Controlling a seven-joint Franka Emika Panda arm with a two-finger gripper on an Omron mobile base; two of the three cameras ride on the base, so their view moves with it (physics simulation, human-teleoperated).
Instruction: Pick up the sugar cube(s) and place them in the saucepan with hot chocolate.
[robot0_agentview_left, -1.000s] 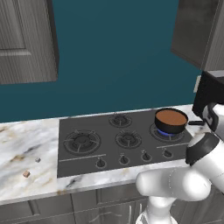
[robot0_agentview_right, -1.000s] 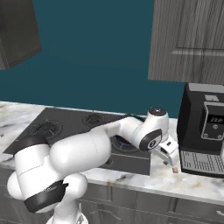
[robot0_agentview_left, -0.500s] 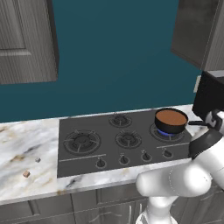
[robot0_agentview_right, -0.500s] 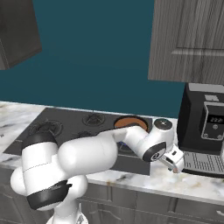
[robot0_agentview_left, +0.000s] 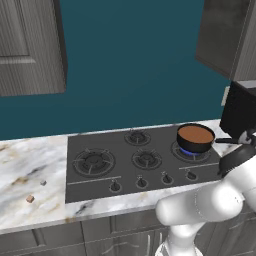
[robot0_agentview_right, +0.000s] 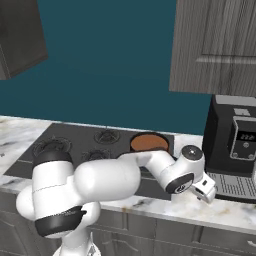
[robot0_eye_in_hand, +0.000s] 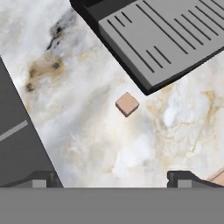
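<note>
**Arm reaching right, toward the coffee machine, with a cube under the hand**

Compared with a second ago, the arm is stretching further to the right: in the right base view the wrist has moved from just off the hob to beside the coffee machine (robot0_agentview_right: 234, 145), and the gripper (robot0_agentview_right: 206, 189) is now hanging low over the marble counter (robot0_agentview_right: 165, 207) in front of the machine's drip tray (robot0_agentview_right: 235, 186). The saucepan (robot0_agentview_left: 195, 138) is sitting where it was, on the back right burner over a blue flame, with brown liquid inside; its dark handle is pointing right.

The left base view is showing what the other views are not: two tiny cubes lying on the counter to the left of the hob (robot0_agentview_left: 140, 159), a pale grey cube (robot0_agentview_left: 43, 183) and a reddish-brown cube (robot0_agentview_left: 30, 198), near each other but apart, well away from the saucepan.

The hand view is looking down on the marble and is showing a small tan cube (robot0_eye_in_hand: 127, 104) lying flat, just beside the corner of the slotted grey drip tray (robot0_eye_in_hand: 157, 39) and apart from it. The two dark fingertips (robot0_eye_in_hand: 41, 178) are standing wide apart at the bottom of this view, with nothing between them; the cube is lying ahead of them, not touched. A sliver of a second tan thing (robot0_eye_in_hand: 217, 178) is peeking in at the lower right edge; what it is I cannot tell.
</note>
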